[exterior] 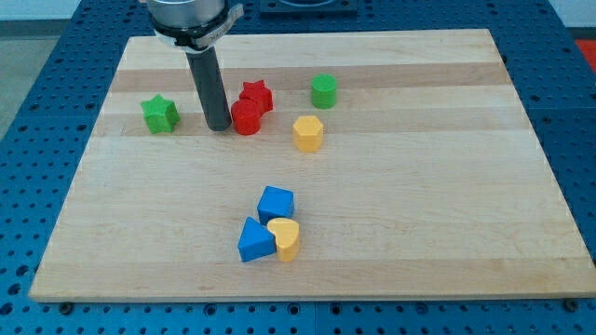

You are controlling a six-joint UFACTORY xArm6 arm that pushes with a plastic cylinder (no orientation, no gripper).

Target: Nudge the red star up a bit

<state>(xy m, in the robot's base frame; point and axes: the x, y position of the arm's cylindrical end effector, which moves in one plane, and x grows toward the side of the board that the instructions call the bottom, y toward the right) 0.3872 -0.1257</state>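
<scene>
**Risk: red cylinder sits in the push path**

Red star (256, 96) lies upper centre of the board, touching the red cylinder (246, 118) at its lower left. My tip (220, 126) stands just left of that cylinder, seemingly touching it, though contact is hard to confirm. There is no claw, only a bare rod holding nothing. A push from here would likely drive the cylinder into the star, sending it sideways toward the green cylinder (323, 90). Yellow hexagonal block (307, 133) is near, lower right; green star (159, 114) is well apart, left.

I can read no text, label, brand, number or sign anywhere in this view. The blocks are plain coloured, and the wooden tabletop (419, 186) carries no markings either.
</scene>
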